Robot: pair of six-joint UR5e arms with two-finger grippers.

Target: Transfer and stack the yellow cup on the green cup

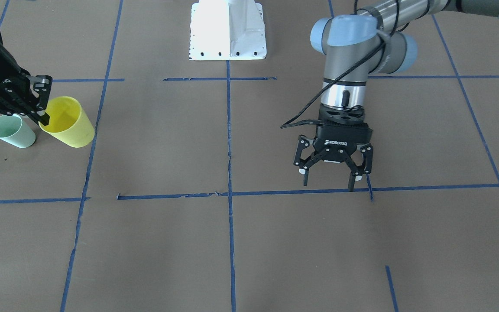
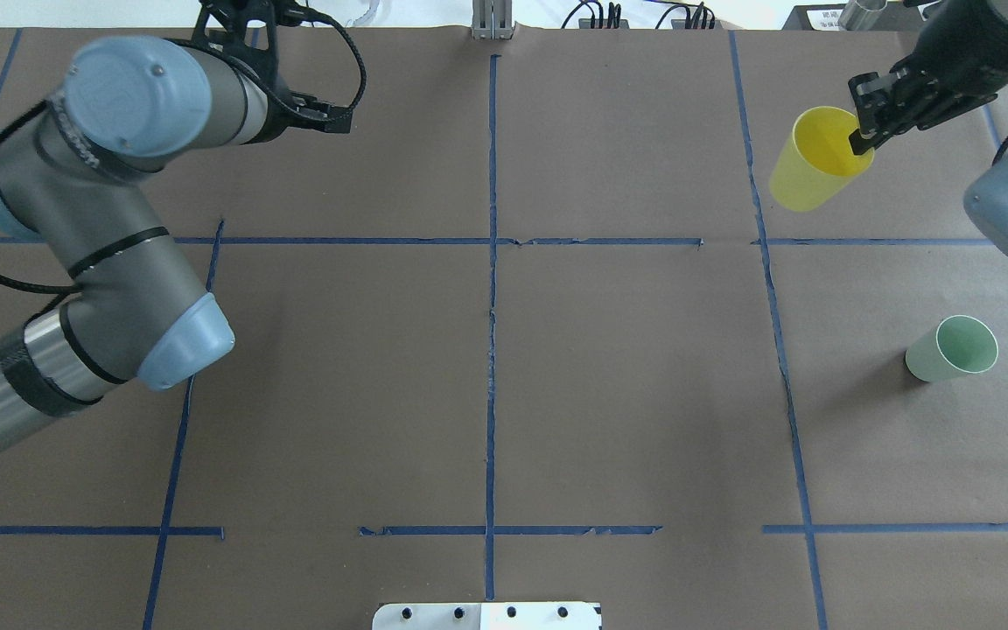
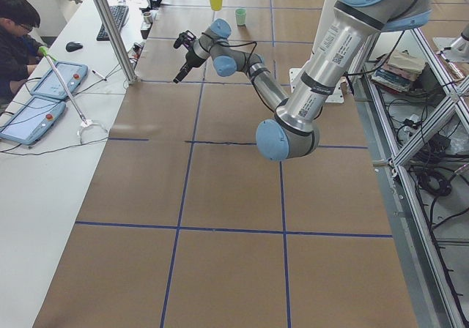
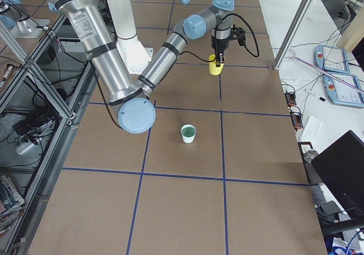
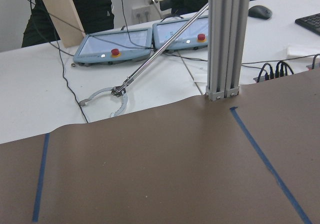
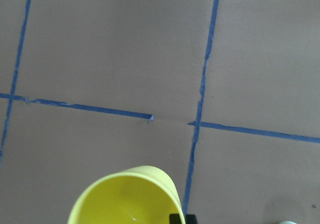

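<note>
Out from the robot's base (image 2: 486,615) and to its right, the standing cup (image 2: 952,348) sat on the worktop (image 2: 626,394). The gripped cup (image 2: 815,162) was farther from the base on that side, its rim between the right gripper's (image 2: 860,138) fingers (image 1: 43,117). The left gripper (image 1: 329,175) hung over the worktop to the base's left.

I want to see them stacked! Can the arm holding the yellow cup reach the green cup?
Probably yes. The right fingers pinch the yellow cup by its rim, and the green cup stands upright close by, mouth open, with nothing between them.
</note>
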